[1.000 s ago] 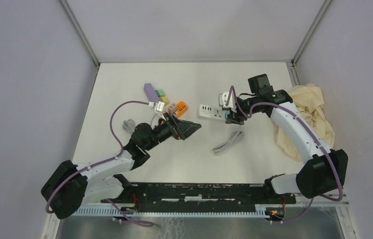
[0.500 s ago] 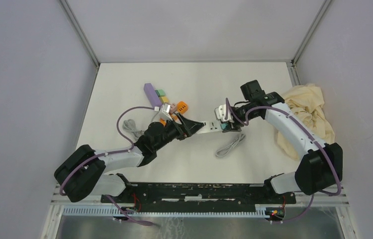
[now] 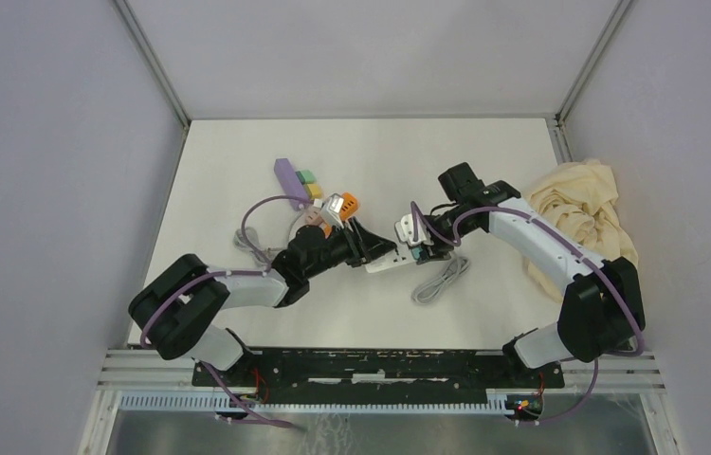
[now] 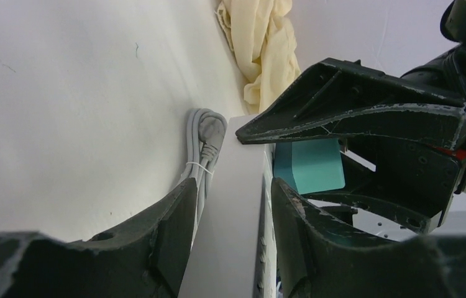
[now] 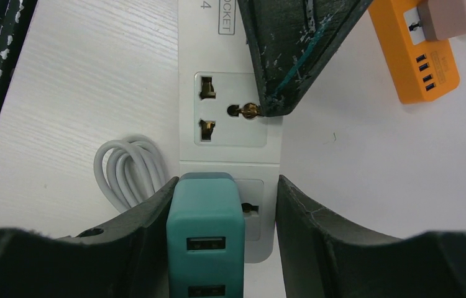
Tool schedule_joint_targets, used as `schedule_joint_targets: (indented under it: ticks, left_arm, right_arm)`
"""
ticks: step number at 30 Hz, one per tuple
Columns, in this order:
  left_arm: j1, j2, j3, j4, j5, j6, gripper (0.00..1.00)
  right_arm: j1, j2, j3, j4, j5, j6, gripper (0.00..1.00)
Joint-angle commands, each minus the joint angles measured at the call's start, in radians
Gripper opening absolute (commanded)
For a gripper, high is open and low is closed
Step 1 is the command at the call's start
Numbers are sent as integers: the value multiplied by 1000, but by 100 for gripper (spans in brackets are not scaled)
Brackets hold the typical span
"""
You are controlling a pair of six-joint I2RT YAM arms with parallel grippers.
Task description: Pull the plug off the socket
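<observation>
A white power strip (image 3: 385,263) is held up above the table's middle with a teal USB plug (image 3: 415,254) seated in its end socket. My left gripper (image 3: 375,249) is shut on the strip's sides; in the left wrist view the strip (image 4: 233,211) fills the gap of the gripper (image 4: 233,186). My right gripper (image 3: 425,248) is closed on the strip's plug end. In the right wrist view the plug (image 5: 205,236) touches the left finger of the gripper (image 5: 225,183), with a gap to the right finger. The strip's free socket (image 5: 227,112) lies just beyond.
A coiled grey cable (image 3: 439,280) lies beside the strip's near end. An orange power strip (image 3: 347,202) with a pink adapter and a purple block (image 3: 287,175) lie to the left rear. A crumpled cream cloth (image 3: 584,213) lies at the right edge.
The power strip with the plug has moved nearer and to the left with my right gripper. My left gripper has moved right and closed on the strip.
</observation>
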Motion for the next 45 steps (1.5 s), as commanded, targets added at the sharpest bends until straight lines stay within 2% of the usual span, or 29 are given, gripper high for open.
schedule_joint_targets:
  ticks: [1, 6, 11, 12, 18, 20, 23, 25, 26, 30, 32, 38, 42, 43, 45]
  left_arm:
    - [-8, 13, 66, 64, 138, 86, 55]
    - [19, 27, 95, 14, 295, 155, 64]
    - [70, 33, 94, -21, 470, 186, 65]
    - [76, 34, 99, -42, 492, 200, 63]
    - [79, 48, 123, -122, 529, 240, 34]
    - [79, 63, 133, -133, 545, 246, 31]
    - [79, 100, 157, -143, 589, 250, 35]
    - [79, 126, 172, -141, 626, 251, 51]
    - [79, 138, 178, -141, 639, 252, 55]
    - [79, 168, 199, -135, 679, 250, 56]
    - [79, 176, 202, -125, 689, 242, 49]
    - [80, 196, 201, -88, 717, 220, 5]
    - [86, 209, 193, -42, 720, 196, 3]
    - [89, 209, 189, -35, 714, 193, 3]
    - [100, 206, 177, -21, 700, 187, 3]
  right_arm:
    - [9, -2, 2, 73, -17, 19, 14]
    - [9, -12, -12, 75, -11, -4, 14]
    - [9, -38, -26, 71, 1, -43, 15]
    - [9, -44, -30, 75, 2, -48, 15]
    - [8, -53, -47, 90, 18, -54, 16]
    - [9, -47, -47, 90, 19, -54, 16]
    - [10, -47, -47, 91, 27, -58, 16]
    - [9, -50, -52, 92, 27, -66, 17]
    - [9, -54, -56, 92, 27, -73, 17]
    - [10, -65, -74, 95, 34, -106, 19]
    - [12, -68, -79, 99, 40, -113, 19]
    - [17, -67, -86, 100, 46, -123, 20]
    - [18, -65, -90, 105, 46, -126, 25]
    - [18, -65, -92, 109, 47, -123, 30]
    - [18, -66, -99, 117, 47, -115, 45]
